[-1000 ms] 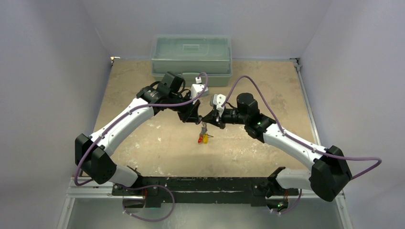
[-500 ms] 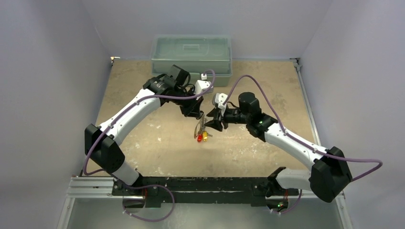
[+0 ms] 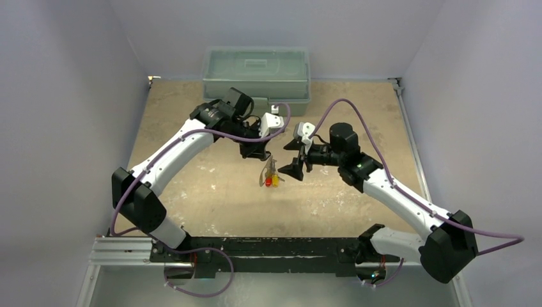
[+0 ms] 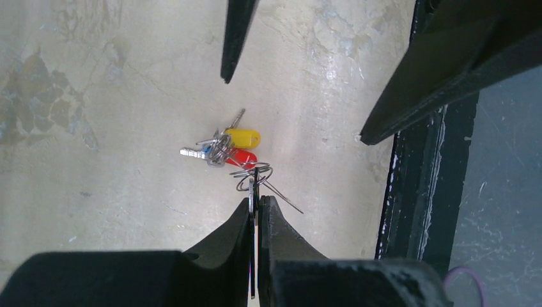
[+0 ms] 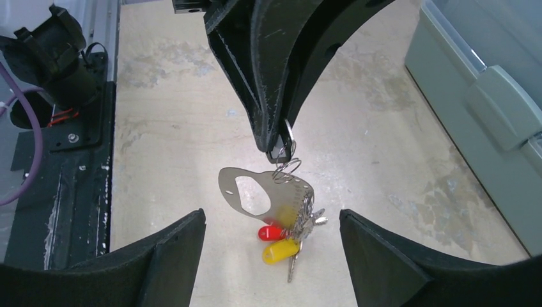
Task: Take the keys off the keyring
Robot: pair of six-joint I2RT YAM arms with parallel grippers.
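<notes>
The cluster of small silvery metal keys (image 5: 305, 220), with its red plastic tag (image 5: 268, 232) and yellow plastic tag (image 5: 281, 251), hangs in the air over the middle of the desk (image 3: 192, 128). It is joined to the flat grey metal oval keyring (image 5: 246, 192), which dangles beside it. The lowest key tip hangs clear of the surface. At the top of the bunch sits a small silver wire coil (image 5: 287, 167), and the left end effector (image 4: 255, 204) has its fingers pressed together on that coil. Held this way, the bunch likely drops free under its own weight, so the keys and ring fan apart rather than lying tangled flat. The right end effector (image 3: 291, 158) is just beside the bunch on the right, level with it. Its fingers are spread wide on either side of the hanging keys and touch nothing, a stance that suits closing on one piece while the other arm steadies the top. No key is off the ring yet. Well apart, at the desk's far edge, stands a pale green lidded plastic box (image 3: 255, 70).
</notes>
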